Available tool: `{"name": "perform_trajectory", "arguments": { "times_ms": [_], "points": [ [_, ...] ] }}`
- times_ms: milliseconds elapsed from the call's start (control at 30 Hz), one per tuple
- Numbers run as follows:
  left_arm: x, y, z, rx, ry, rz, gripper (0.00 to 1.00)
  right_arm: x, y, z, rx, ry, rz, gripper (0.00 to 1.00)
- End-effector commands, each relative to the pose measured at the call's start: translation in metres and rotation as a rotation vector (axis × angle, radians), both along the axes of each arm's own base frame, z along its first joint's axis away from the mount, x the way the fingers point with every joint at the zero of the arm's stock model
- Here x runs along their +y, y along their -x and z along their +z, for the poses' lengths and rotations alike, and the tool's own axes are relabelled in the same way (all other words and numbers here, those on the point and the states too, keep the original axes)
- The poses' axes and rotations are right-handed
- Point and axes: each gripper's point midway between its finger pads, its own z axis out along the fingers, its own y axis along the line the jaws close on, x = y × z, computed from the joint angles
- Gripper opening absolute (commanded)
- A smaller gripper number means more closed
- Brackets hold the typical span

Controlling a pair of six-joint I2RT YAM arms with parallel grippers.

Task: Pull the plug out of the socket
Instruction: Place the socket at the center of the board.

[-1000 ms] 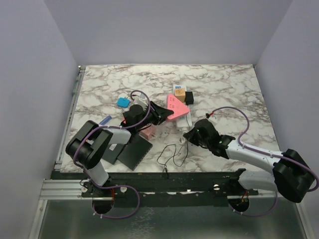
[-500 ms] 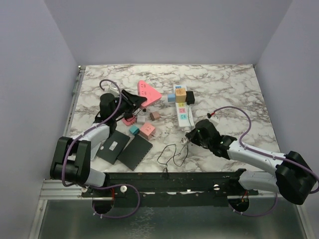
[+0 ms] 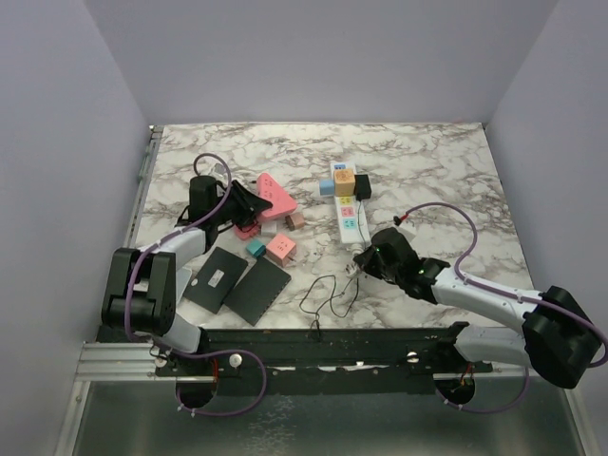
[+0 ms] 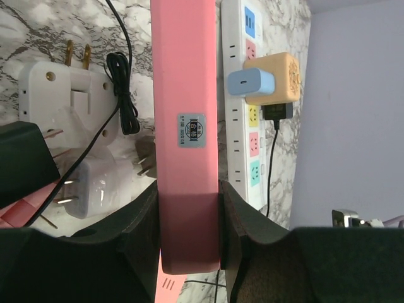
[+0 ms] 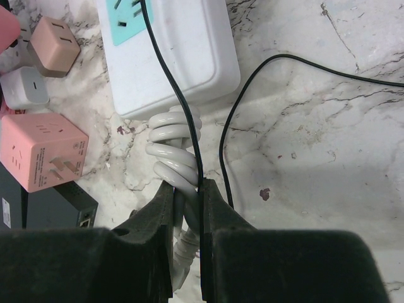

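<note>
One long white power strip (image 3: 349, 217), one blue plug (image 3: 327, 186), one orange plug (image 3: 344, 180), one black plug (image 3: 362, 187), two flat black pads (image 3: 256, 290) at seven o'clock.

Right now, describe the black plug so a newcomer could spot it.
Find the long white power strip lying mid-table. Towards its far end sits an orange cube. The black plug is the small dark piece against it, the only one trailing a thin black cord.

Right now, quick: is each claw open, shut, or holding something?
The left claw is shut on the pink block.
The right claw is shut on the white cord of the power strip.
</note>
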Motion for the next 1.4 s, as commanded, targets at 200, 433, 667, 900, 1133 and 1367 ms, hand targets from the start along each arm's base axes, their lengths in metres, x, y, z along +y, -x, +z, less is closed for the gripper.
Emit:
{"name": "perform_trajectory", "arguments": {
  "times_ms": [200, 433, 667, 900, 1133, 1367],
  "points": [
    [0.001, -0.019, -0.007, -0.027, -0.049, -0.034, 0.00, 0.009, -0.014, 0.017, -0.060, -0.044, -0.009, 0.00],
    [0.008, -0.026, -0.017, -0.011, -0.115, -0.012, 0.23, 0.014, -0.014, 0.017, -0.052, -0.049, 0.005, 0.00],
    [0.025, -0.026, -0.023, 0.011, -0.244, 0.014, 0.57, 0.016, -0.015, 0.019, -0.054, -0.056, 0.011, 0.00],
    [0.035, -0.026, -0.020, 0.010, -0.315, 0.038, 0.68, 0.018, -0.015, 0.018, -0.049, -0.058, 0.019, 0.00],
    [0.057, -0.024, -0.005, -0.009, -0.418, 0.114, 0.72, 0.021, -0.014, 0.023, -0.057, -0.083, 0.026, 0.00],
    [0.006, -0.010, 0.056, -0.129, -0.301, 0.057, 0.73, 0.033, -0.017, 0.059, -0.137, -0.196, 0.051, 0.00]
  ]
}}
